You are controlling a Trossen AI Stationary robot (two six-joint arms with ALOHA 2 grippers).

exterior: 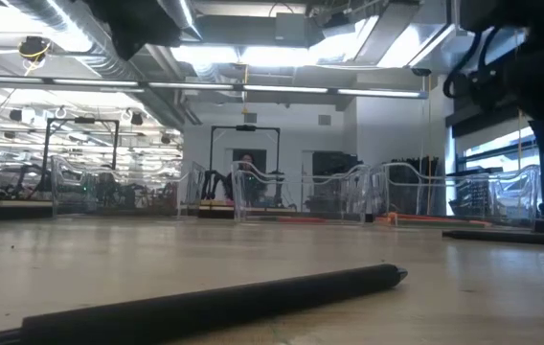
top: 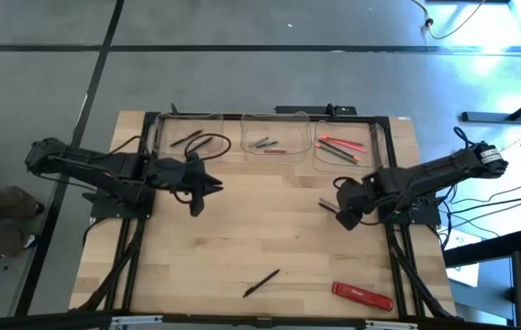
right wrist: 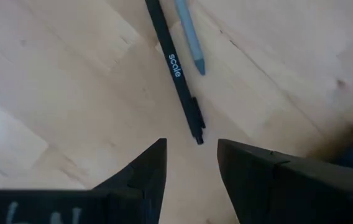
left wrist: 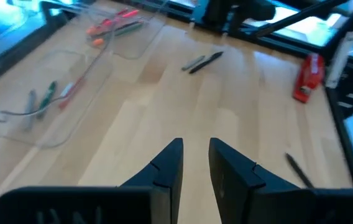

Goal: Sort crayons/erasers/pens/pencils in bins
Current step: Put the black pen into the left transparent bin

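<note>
Three clear bins stand in a row at the table's far edge: the left bin (top: pixel 192 142) holds black pens, the middle one (top: pixel 274 142) grey, green and red sticks, the right one (top: pixel 343 147) red and dark sticks. A black pen (right wrist: pixel 178 71) and a grey pencil (right wrist: pixel 191 37) lie side by side on the wood, right of the table's middle. My right gripper (right wrist: pixel 192 155) hangs open over that pen's tip, pointing down, clear of it. My left gripper (top: pixel 216 188) stands open and empty above the table in front of the left bin.
A second black pen (top: pixel 260 282) lies near the table's front edge, close before the low camera (exterior: pixel 215 297). A flat red bar (top: pixel 361 293) lies at the front right. Bare wood lies between the two grippers.
</note>
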